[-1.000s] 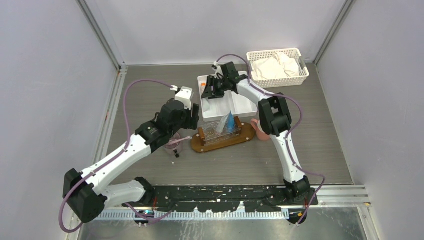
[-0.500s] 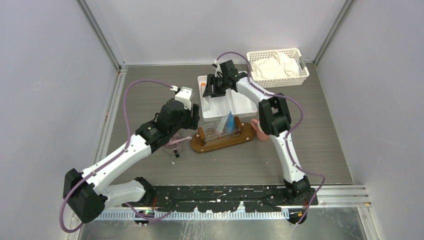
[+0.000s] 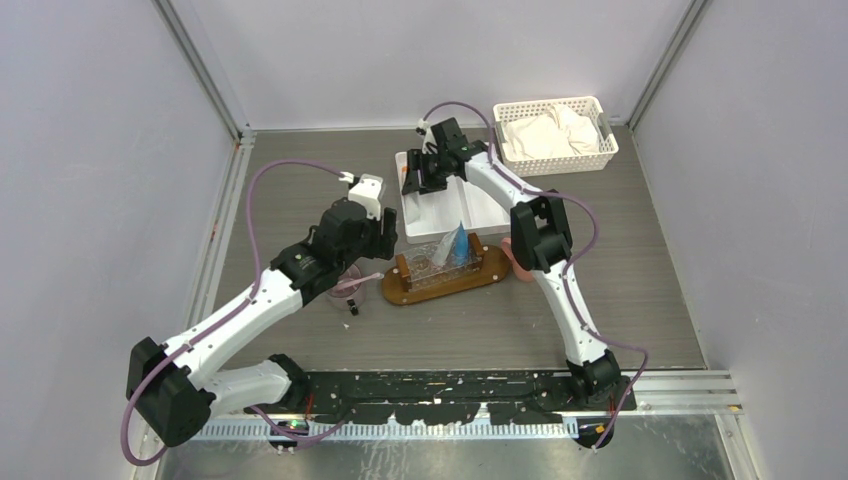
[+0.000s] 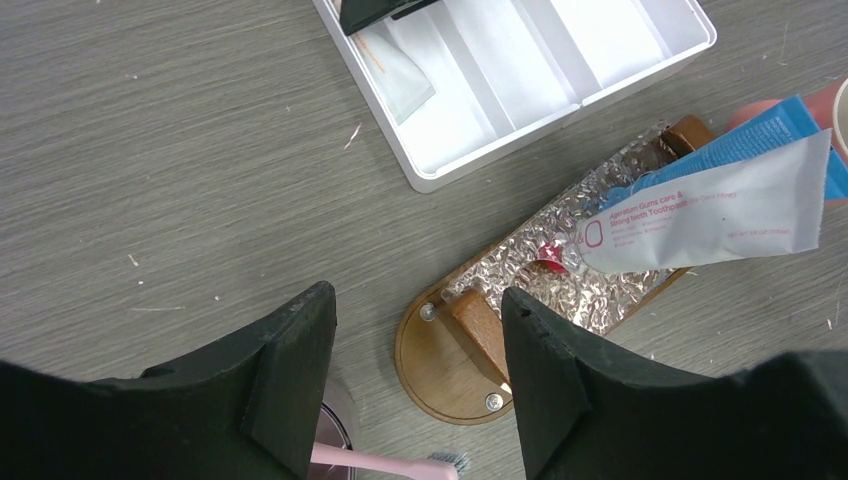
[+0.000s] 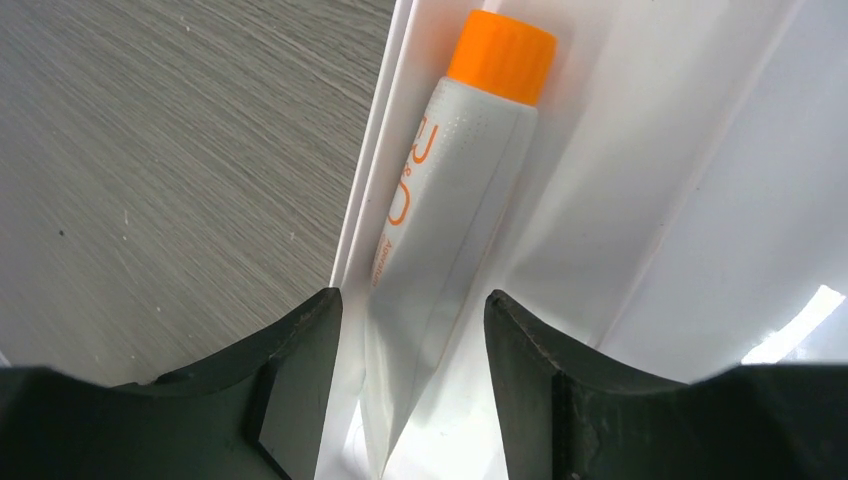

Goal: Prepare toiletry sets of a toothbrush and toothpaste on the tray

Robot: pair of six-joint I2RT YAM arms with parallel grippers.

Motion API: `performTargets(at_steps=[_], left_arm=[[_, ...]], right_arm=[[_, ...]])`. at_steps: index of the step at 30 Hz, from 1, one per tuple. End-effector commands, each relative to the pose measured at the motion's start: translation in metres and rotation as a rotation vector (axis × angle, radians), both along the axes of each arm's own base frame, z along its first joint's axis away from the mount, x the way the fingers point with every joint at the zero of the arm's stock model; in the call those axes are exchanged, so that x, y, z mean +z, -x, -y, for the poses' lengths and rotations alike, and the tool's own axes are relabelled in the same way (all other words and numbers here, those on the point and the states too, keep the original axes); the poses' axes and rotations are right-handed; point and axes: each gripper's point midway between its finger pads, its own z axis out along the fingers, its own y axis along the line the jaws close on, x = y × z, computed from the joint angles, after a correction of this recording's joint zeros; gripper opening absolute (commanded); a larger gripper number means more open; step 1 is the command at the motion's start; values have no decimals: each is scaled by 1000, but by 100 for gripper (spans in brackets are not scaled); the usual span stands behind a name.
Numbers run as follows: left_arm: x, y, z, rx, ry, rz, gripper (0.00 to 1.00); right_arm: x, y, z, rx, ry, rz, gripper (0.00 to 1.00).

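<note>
Toothpaste tube [image 5: 450, 200] — tail cut off — under spread right gripper [image 5: 413, 300]; left gripper [image 4: 415, 300] wide.

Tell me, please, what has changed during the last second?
The right claw slid a little to the left over the white tray; it now straddles the orange-capped tube, open, gripping nothing. The left claw and the loaded wooden board stayed put.

Grey table top [image 4: 150, 150] with a matt, wood-grain surface. White divided tray [image 4: 470, 170] of smooth, glossy plastic. Brown oval wooden board [image 4: 440, 365], smooth and satin, with small shiny metal screws [image 4: 493, 401]. Rippled, shiny clear holder stands on it. Soft white-grey plastic toothpaste tube [image 5: 440, 230], matt, with a smooth orange cap [image 5: 503, 55].
</note>
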Motion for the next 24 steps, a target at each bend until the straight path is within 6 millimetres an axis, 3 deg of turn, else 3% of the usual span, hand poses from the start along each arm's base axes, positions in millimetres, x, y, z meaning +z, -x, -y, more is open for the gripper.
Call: performTargets(at_steps=[1, 24], left_arm=[[14, -5, 3, 2, 55, 45, 63], [13, -7, 2, -4, 71, 42, 62]], right_arm=[[-47, 14, 25, -19, 181, -71, 60], [-81, 30, 38, 6, 281, -135, 54]])
